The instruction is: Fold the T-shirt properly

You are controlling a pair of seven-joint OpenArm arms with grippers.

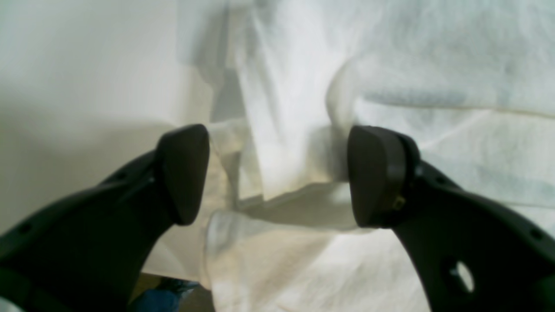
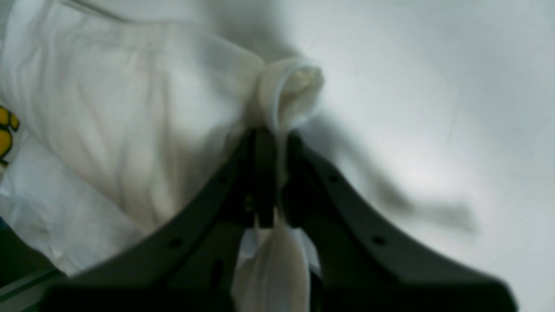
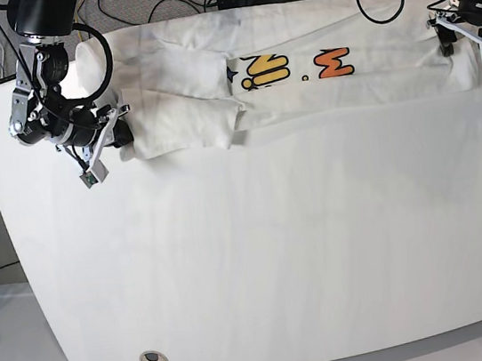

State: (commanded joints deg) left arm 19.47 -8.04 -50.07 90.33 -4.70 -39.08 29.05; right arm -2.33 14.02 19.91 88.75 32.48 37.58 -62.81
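- At the left of the base view, the right gripper [image 3: 119, 130] is clamped on a bunched corner of the T-shirt [image 3: 184, 94]; its wrist camera shows the jaws pressed together with a rolled tuft of white cloth poking out above them and more hanging below.
- The T-shirt lies as a long band along the far edge of the white desk [image 3: 261, 258], its left part doubled over to show plain white reverse, with yellow and orange letters of the print showing in the middle.
- At the right of the base view, the left gripper [image 3: 464, 28] hangs over the shirt's other end; in its wrist camera the left gripper [image 1: 277, 173] stands wide apart, holding nothing, with creased fabric lying between and beyond the pads.
- Progress, judging from the layout: a middle stage. The garment appears narrowed lengthwise and one end turned in, but edges are ragged, wrinkles remain, and the crosswise folds into a compact rectangle still look undone.
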